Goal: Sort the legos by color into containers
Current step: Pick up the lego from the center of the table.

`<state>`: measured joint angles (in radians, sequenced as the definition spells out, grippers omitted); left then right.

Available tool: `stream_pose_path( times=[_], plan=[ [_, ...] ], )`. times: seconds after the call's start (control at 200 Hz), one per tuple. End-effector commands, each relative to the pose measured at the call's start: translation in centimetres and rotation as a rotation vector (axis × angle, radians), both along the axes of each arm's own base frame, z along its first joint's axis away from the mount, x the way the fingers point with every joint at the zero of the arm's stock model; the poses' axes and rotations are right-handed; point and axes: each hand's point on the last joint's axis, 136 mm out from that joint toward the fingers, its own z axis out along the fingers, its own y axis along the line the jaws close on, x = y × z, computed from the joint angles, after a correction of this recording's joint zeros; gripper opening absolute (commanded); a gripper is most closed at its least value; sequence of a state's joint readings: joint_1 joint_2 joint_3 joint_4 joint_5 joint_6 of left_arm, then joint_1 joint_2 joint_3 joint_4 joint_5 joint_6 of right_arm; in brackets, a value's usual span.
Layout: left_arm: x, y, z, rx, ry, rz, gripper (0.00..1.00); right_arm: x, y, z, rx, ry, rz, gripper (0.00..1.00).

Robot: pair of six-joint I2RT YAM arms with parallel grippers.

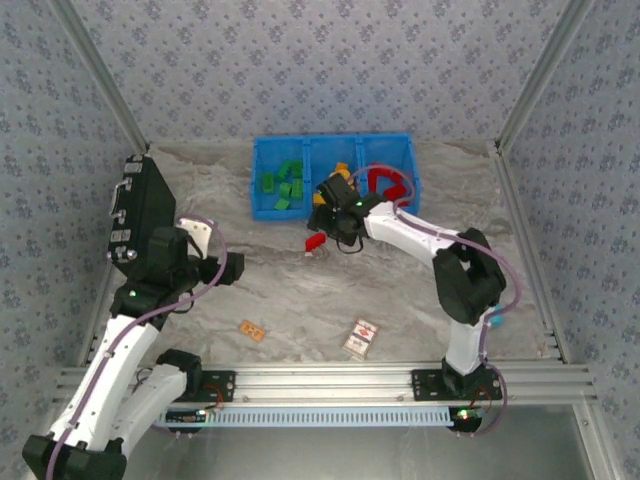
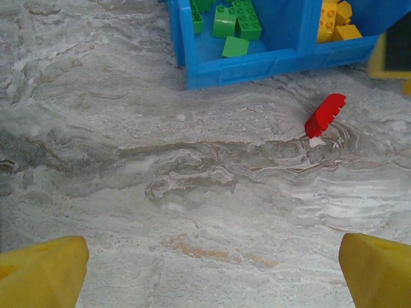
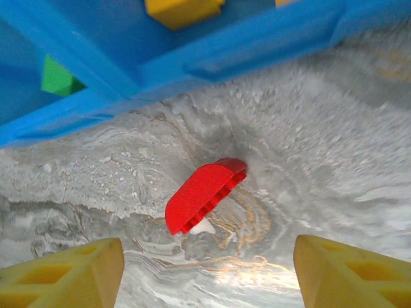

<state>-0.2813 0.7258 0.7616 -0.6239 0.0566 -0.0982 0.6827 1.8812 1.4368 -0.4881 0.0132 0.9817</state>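
Top external view: the blue bin (image 1: 300,140) sits at upper centre of the frame on the marbled table (image 1: 400,290), its three compartments side by side. The frame-left compartment holds the green legos (image 1: 285,185), the middle one the orange legos (image 1: 343,172) and the frame-right one the red legos (image 1: 385,182). One red lego (image 1: 314,243) lies loose on the table just below the bin's front wall, near centre frame. The right end effector (image 1: 330,215) hangs over the front edge of the bin, just above and right of that brick. In the right wrist view its yellow fingers (image 3: 64,276) are spread wide at the two bottom corners. The red lego (image 3: 204,196) lies tilted on the table between and ahead of them, touching neither; nothing is gripped. The left end effector (image 1: 232,268) is at left centre of the frame, well apart from the bin. In the left wrist view its fingers (image 2: 45,276) are likewise parted and empty, with the red lego (image 2: 324,115) at upper right. A black box (image 1: 140,210) stands at the left edge. A tan tile (image 1: 252,330) and a printed card (image 1: 362,338) lie lower centre.
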Motion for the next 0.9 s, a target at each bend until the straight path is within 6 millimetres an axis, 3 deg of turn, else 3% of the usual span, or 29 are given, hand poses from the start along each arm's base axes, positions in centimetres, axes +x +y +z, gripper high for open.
stream_pose_path(
  times=[0.0,0.415,0.595,0.895],
  plan=[
    [0.0,-0.2,0.9,-0.033,-0.033,-0.002,1.0,0.0,2.1,-1.9,0.118,0.089,-0.1,0.74],
    [-0.6,0.1,1.9,-0.043,-0.08,0.007,1.0,0.4,2.9,-6.1,0.044,0.201,-0.113,0.73],
    [-0.6,0.2,1.9,-0.042,-0.084,0.009,1.0,0.5,2.9,-7.5,0.004,0.228,-0.097,0.59],
    [-0.6,0.2,1.4,-0.04,-0.062,0.013,1.0,0.0,1.0,-7.7,-0.076,0.233,-0.043,0.35]
  ],
)
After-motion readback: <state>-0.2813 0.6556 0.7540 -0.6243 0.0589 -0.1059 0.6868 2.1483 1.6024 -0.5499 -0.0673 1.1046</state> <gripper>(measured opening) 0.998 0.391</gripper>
